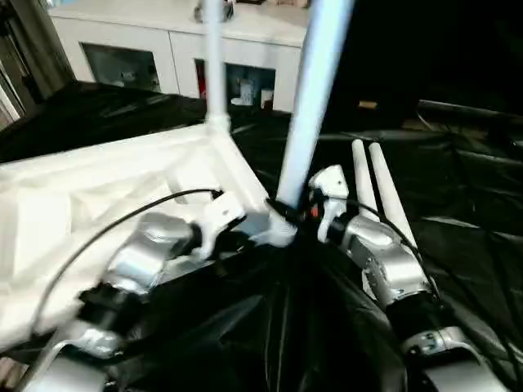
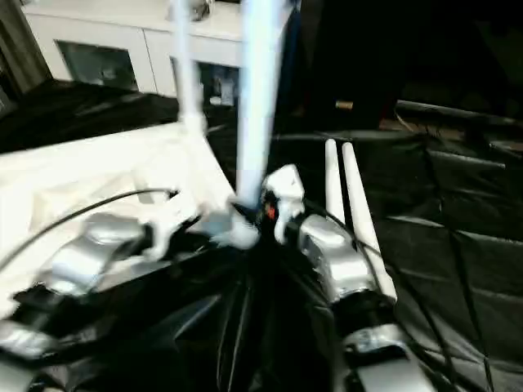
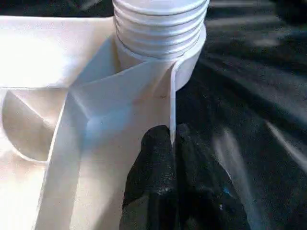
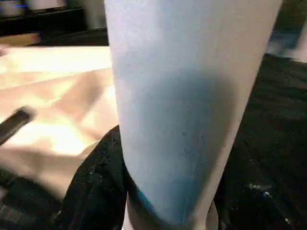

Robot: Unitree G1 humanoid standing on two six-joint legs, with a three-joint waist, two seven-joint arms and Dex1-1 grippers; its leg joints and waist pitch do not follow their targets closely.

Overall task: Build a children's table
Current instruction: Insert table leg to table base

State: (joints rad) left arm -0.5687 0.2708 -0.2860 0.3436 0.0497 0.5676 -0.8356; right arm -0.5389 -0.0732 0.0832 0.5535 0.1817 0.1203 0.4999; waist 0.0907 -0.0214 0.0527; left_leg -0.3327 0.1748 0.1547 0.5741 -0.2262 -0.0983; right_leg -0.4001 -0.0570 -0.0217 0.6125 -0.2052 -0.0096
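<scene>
Tabletop (image 1: 90, 204): we see it lying ribbed side up on the black-draped desk (image 1: 458, 245), towards its left side, so the corner sockets face up to take the legs.
Left claw (image 3: 171, 153): its black fingers are pressed together on the thin wall of the tabletop just below the near corner socket (image 3: 189, 62); we judge this pins the tabletop so it cannot slide or turn.
Right claw (image 1: 286, 219): clamped round the base of the near leg (image 1: 315, 90), which rises almost upright from that socket; the grip suits turning the threaded end home.
Thread: several ridges show above the socket rim, so we judge the leg only part seated, though blur makes this unsure.
Far leg (image 1: 215, 57): already upright in the far corner socket.
Spare legs (image 1: 380, 192): two lie side by side on the desk just right of the right claw, ready for later.
</scene>
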